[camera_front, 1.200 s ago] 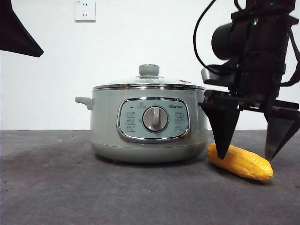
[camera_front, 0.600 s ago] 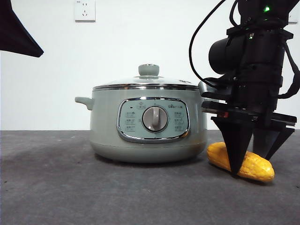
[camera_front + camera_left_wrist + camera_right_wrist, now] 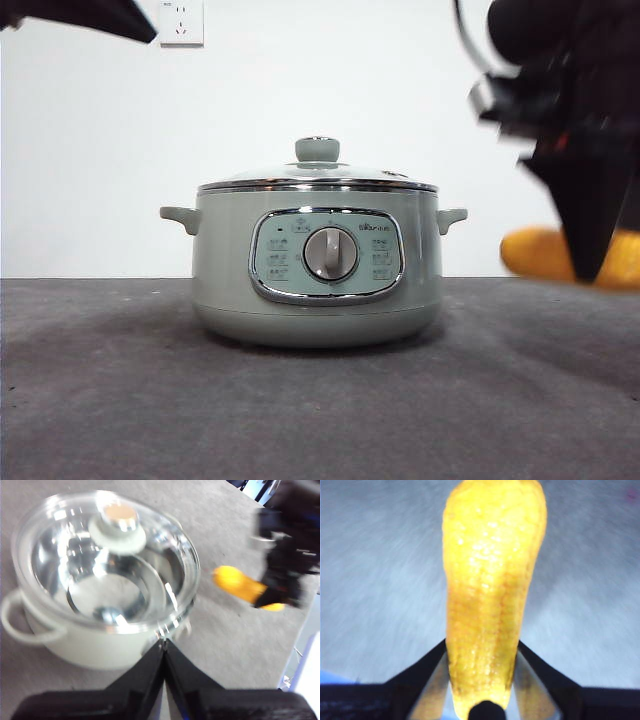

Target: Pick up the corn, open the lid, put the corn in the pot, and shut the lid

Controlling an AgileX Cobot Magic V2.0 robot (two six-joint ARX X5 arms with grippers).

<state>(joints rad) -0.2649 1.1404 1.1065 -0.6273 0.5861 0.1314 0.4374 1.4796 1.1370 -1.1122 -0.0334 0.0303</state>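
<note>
The corn [image 3: 535, 255] hangs blurred in the air to the right of the pot [image 3: 315, 265], level with the pot's lower half. My right gripper [image 3: 590, 265] is shut on it. The right wrist view shows the cob [image 3: 492, 590] pinched between the two jaws of that gripper [image 3: 482, 655], above the table. The lid [image 3: 318, 178] sits closed on the pot, its green knob [image 3: 318, 150] on top. In the left wrist view, my left gripper [image 3: 163, 642] is shut and empty, hovering near the pot [image 3: 90, 645] and its glass lid [image 3: 105, 565]. The same view shows the corn [image 3: 235, 582] beyond the pot.
The pot stands mid-table on a dark grey surface [image 3: 120, 400], with small side handles [image 3: 180, 217] sticking out. A white wall with a socket [image 3: 181, 22] is behind. The left arm shows only as a black tip [image 3: 100, 15] at the top left.
The right gripper shut on the corn and raised it off the table, up and to the right. The left arm's black tip shifted at the top left corner.
</note>
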